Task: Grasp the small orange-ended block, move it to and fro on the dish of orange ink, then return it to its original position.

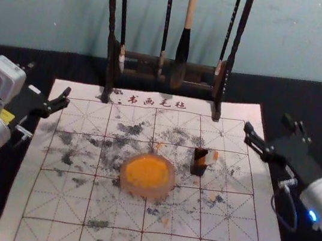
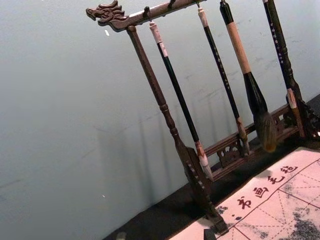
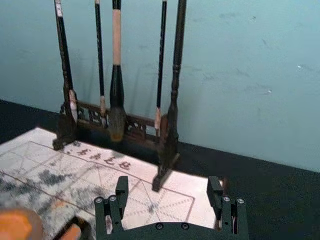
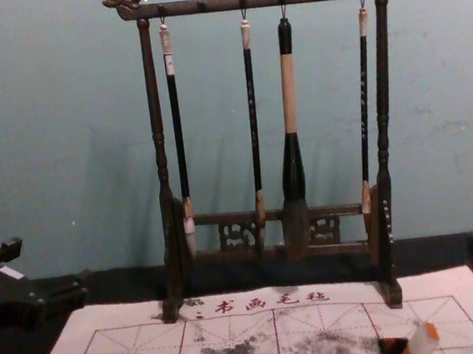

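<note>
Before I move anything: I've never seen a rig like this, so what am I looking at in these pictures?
This is a robot with two arms. The head view looks down on the work from above; the chest view looks across it from lower down. Each wrist view comes from a camera on that arm.

On the table lies a grid-marked mat. On it sit a dish of orange ink and, toward the robot's right, a pale orange-ended block, tilted at a small dark piece. Behind them, a wooden stand holds four hanging brushes.

The left gripper is over the left side, the right gripper over the right. Both have their fingers apart, holding nothing.
</note>
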Robot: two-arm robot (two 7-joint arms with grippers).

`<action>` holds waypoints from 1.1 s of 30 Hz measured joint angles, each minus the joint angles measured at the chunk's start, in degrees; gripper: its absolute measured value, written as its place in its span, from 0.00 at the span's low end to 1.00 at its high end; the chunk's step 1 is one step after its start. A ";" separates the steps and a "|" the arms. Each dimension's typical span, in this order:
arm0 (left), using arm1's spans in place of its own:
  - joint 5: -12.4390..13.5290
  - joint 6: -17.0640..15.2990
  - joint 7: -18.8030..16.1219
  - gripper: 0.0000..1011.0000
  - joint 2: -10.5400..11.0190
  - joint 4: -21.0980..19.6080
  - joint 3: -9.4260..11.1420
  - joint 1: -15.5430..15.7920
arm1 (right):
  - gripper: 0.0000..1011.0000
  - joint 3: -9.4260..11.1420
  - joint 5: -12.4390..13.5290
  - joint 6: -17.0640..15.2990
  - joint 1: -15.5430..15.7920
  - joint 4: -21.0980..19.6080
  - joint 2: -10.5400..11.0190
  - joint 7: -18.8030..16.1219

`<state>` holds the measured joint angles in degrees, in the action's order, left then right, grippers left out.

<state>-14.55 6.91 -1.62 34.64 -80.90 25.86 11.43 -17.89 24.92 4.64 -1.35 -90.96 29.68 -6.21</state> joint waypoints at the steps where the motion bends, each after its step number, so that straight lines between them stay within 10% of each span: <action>1: 0.00 0.00 0.00 0.99 0.00 0.00 0.00 0.00 | 0.99 0.17 -0.70 1.52 0.74 0.78 -0.22 0.04; 33: 0.00 0.00 0.00 0.99 0.00 0.00 0.00 0.00 | 0.99 0.22 -3.74 4.82 1.67 3.73 -1.92 0.02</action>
<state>-14.55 6.91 -1.62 34.65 -80.90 25.86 11.43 -17.67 21.18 9.46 0.32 -87.23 27.76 -6.19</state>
